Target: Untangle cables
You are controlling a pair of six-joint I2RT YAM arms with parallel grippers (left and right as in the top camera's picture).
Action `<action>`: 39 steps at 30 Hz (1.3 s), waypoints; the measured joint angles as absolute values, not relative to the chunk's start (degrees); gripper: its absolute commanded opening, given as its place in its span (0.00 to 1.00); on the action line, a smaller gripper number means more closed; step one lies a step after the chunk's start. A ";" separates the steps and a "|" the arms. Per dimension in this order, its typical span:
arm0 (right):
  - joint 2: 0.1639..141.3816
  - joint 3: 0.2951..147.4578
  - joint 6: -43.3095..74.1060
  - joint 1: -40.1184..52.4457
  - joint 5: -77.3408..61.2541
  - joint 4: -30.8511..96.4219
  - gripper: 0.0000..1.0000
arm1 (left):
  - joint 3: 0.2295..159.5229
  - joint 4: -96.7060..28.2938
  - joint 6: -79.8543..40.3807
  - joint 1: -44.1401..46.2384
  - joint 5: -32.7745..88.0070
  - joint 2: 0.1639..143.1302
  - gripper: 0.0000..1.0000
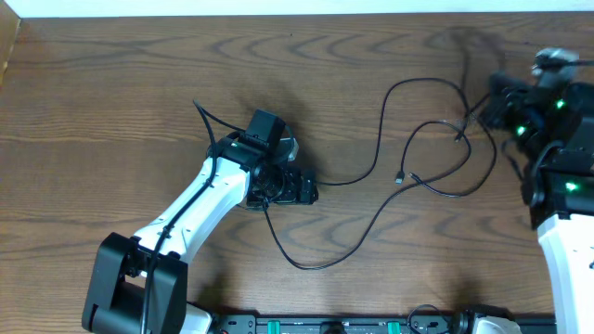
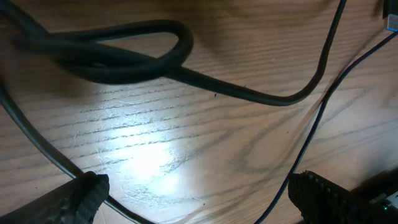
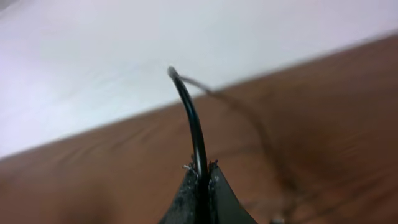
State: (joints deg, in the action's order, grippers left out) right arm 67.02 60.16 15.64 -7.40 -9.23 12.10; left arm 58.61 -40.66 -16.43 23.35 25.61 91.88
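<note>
The job looks far from done. On the left, the left end effector (image 2: 198, 198) hangs low over the bench (image 1: 111, 93). Its fingers are spread wide and hold nothing, and a black cord loops on the wood just past them.

In the middle, the cables (image 1: 382, 111) lie on the bench in big loose loops. They cross each other in a few spots, so I think they are not pulled apart yet. One small plug end (image 1: 399, 178) lies there too.

On the far right, the right end effector (image 3: 203, 180) is pressed together. It pinches one black cord.

I count two end effectors. I see two black cords for sure, maybe three, but they cross too much to tell. No white cord shows.
</note>
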 measured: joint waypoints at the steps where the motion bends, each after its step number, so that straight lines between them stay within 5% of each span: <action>1: 67.20 62.17 14.50 -7.60 -6.31 11.94 0.01 | 58.61 -40.64 -16.43 23.35 25.58 91.88 0.98; 11: 78.15 84.38 1.87 -18.98 8.25 10.00 0.01 | 58.61 -40.58 -16.43 23.35 25.56 91.90 0.98; 27: 113.21 138.32 -1.98 -24.40 0.16 9.58 0.01 | 58.61 -40.64 -16.43 23.35 25.58 91.90 0.98; 39: 129.21 141.88 -8.08 -23.05 -2.81 27.29 0.01 | 58.61 -40.64 -16.43 23.35 25.61 91.88 0.98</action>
State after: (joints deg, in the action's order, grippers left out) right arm 129.21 141.88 -8.08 -23.05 -2.81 27.29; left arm 58.61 -40.64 -16.43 23.35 25.61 91.88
